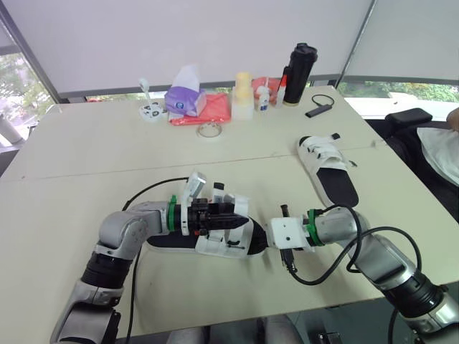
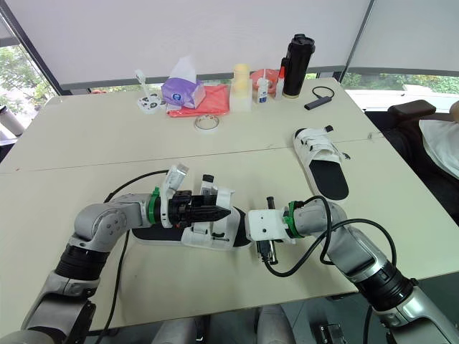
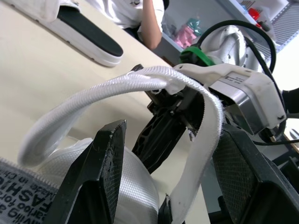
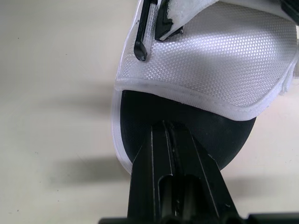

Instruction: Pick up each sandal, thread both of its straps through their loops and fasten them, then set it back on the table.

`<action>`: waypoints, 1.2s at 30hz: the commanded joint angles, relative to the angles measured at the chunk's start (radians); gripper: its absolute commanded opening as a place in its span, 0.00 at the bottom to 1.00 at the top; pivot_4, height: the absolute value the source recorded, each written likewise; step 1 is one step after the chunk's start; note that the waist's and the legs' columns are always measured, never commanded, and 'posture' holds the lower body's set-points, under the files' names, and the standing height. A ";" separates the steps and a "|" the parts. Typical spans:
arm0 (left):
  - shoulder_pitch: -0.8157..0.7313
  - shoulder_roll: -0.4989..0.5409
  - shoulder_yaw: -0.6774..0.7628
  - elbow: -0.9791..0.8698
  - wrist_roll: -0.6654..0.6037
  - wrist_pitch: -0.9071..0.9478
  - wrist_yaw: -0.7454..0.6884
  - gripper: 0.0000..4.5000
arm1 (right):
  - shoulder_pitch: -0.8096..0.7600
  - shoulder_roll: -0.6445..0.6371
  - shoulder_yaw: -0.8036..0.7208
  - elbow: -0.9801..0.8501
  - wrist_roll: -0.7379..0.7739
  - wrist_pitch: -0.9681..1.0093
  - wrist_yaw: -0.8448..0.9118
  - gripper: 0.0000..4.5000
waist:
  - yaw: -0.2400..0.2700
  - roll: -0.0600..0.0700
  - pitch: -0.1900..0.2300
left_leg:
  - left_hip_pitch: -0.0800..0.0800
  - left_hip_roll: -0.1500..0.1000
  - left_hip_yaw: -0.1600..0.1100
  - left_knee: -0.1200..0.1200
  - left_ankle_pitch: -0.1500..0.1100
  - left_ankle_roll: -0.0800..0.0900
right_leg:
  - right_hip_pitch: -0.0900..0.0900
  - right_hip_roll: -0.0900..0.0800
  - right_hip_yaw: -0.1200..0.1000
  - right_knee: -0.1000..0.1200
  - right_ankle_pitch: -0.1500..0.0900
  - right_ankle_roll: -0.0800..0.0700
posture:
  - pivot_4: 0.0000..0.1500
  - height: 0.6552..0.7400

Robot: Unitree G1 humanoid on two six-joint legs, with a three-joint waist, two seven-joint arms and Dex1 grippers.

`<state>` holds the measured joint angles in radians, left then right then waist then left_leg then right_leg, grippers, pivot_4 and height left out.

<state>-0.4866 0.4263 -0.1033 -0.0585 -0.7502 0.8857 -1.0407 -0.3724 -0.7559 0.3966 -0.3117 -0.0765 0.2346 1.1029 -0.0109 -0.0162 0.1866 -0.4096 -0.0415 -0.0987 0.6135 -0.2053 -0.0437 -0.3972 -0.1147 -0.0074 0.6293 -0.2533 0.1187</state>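
Note:
A sandal [image 1: 215,242] with a black sole and white upper lies near the table's front edge. My left gripper [image 1: 237,218] hovers over its upper, open, and a loose white strap [image 3: 140,79] arches between the two fingers [image 3: 105,172]. From the right, my right gripper [image 4: 169,128] is shut, its tips resting on the black footbed at the sandal's toe [image 4: 187,116]. The second sandal [image 1: 326,168] lies flat further back on the right, straps across its upper.
Along the table's far edge stand a tissue box [image 1: 185,97], a red cloth [image 1: 208,111], a tape roll [image 1: 209,130], small bottles [image 1: 244,97] and a black flask [image 1: 299,74]. A black dongle with its cable [image 1: 319,109] lies nearby. A person sits at the right [image 1: 441,143].

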 commanded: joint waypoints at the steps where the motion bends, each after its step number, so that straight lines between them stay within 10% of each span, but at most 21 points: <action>1: -0.028 -0.005 0.024 -0.014 -0.016 -0.014 -0.010 0.44 | -0.011 0.006 0.009 0.017 -0.027 0.005 -0.008 0.00 | 0.000 0.000 0.000 | 0.000 0.000 0.000 0.000 0.000 0.000 | 0.000 0.000 0.000 0.000 0.000 0.000 | 1.00 1.00; 5: -0.030 -0.001 0.035 -0.021 -0.033 -0.007 -0.020 0.02 | -0.013 0.005 0.009 0.019 -0.028 0.002 -0.007 0.00 | -0.001 0.000 0.000 | 0.000 0.000 0.000 0.000 0.000 0.000 | 0.000 0.000 0.000 0.000 0.000 0.000 | 1.00 1.00; 36: -0.006 -0.020 0.017 -0.026 -0.048 0.030 -0.001 0.00 | -0.002 0.003 0.007 0.002 -0.030 0.018 -0.013 0.00 | -0.001 0.000 0.000 | 0.000 0.000 0.000 0.000 0.000 0.000 | 0.000 0.000 0.000 0.000 0.000 0.000 | 1.00 1.00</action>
<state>-0.4921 0.4070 -0.0922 -0.0715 -0.7880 0.9127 -1.0389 -0.3756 -0.7535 0.3981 -0.3098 -0.0771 0.2367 1.1020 -0.0115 -0.0165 0.1868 -0.4096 -0.0413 -0.0986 0.6132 -0.2053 -0.0438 -0.3973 -0.1146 -0.0073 0.6289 -0.2534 0.1187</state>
